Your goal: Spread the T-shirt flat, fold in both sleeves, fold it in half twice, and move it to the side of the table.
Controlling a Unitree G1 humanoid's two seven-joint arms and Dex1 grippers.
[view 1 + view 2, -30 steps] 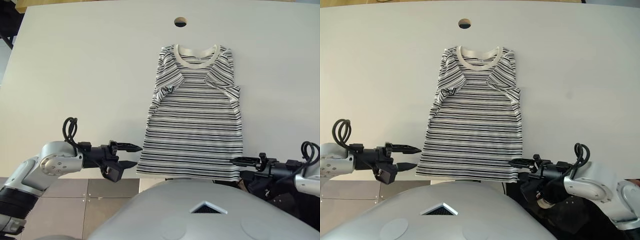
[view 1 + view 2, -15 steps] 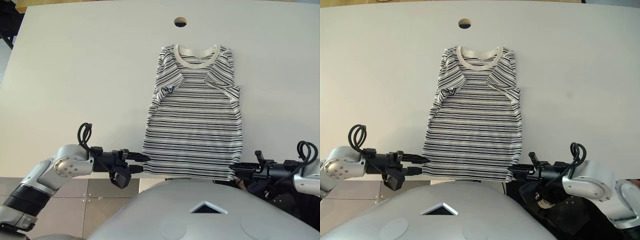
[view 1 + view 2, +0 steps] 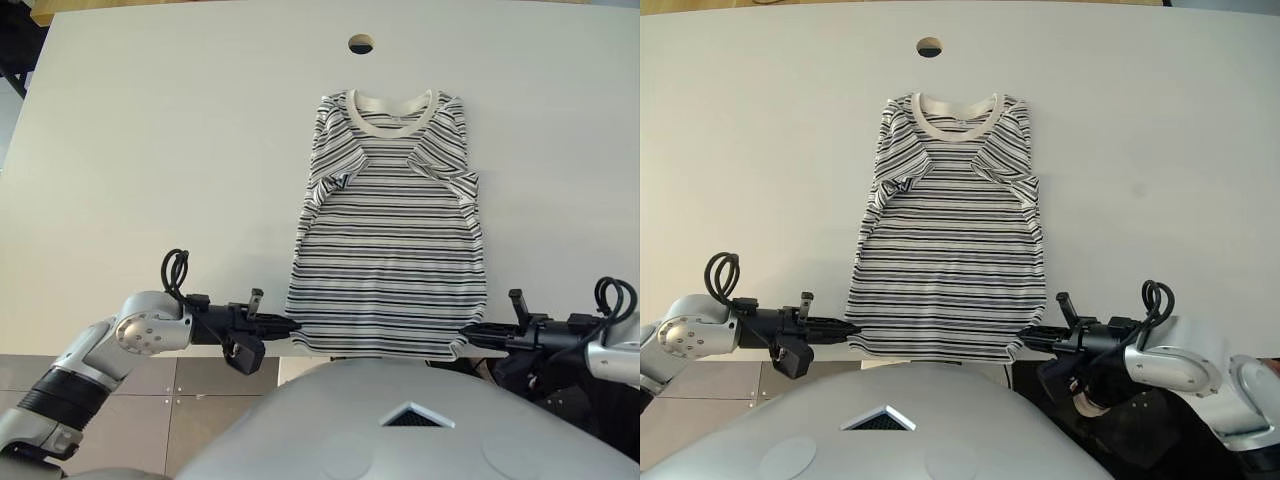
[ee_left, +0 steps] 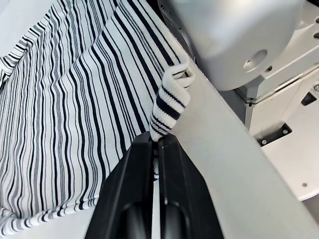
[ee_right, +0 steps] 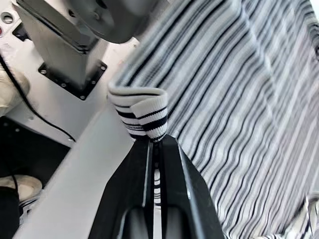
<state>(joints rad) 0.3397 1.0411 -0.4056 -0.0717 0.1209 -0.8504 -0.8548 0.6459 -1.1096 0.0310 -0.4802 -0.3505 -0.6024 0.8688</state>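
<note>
Left gripper and right gripper, each clamped tight on a pinched hem corner of the T-shirt at the near edge of the table. The shirt is laid lengthwise, sleeves folded in, collar farthest. The cloth is judged light, soft and limp; the hem corners are best gripped.

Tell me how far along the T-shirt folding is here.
Done: the T-shirt lies flat on the table with both sleeves folded in. In hand: the left gripper and right gripper are each shut on a near hem corner. Left: both half folds and the move to the table's side.
</note>
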